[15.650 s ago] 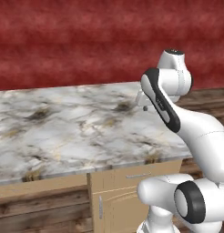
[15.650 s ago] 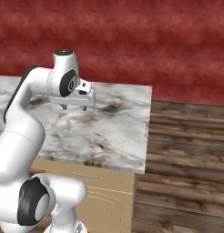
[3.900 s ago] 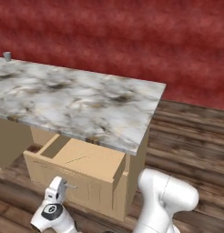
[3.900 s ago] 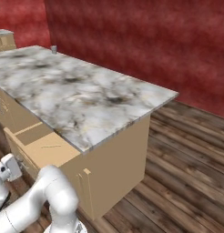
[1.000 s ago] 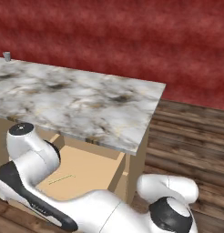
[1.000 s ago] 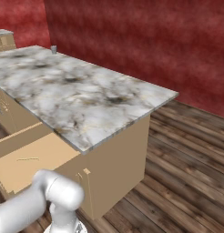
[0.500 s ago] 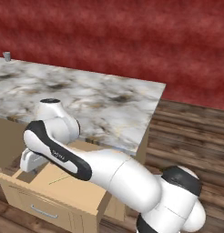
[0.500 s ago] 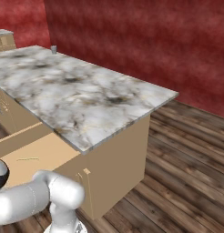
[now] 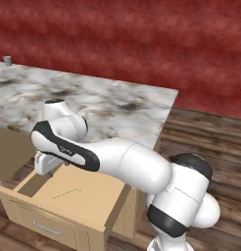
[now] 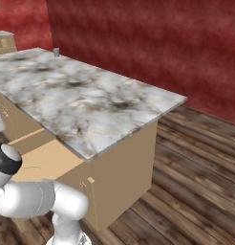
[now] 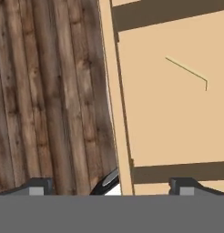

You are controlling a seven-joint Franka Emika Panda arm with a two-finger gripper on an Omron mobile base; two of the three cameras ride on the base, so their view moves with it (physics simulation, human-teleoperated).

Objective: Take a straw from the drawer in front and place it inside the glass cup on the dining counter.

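While the arm was still rising over the drawer (image 9: 68,203) half a second ago, it now reaches further across its open box, the gripper (image 11: 111,184) spread wide, holding nothing, straddling the drawer's front panel. Below lies dark plank floor (image 11: 50,91). The straw (image 11: 186,70) lies flat on the drawer bottom, ahead of the gripper and off to one side, well apart. Beyond, the marble tabletop (image 9: 108,105) carries the glass cup (image 9: 7,60) at its far corner, before a red wall (image 9: 142,39).
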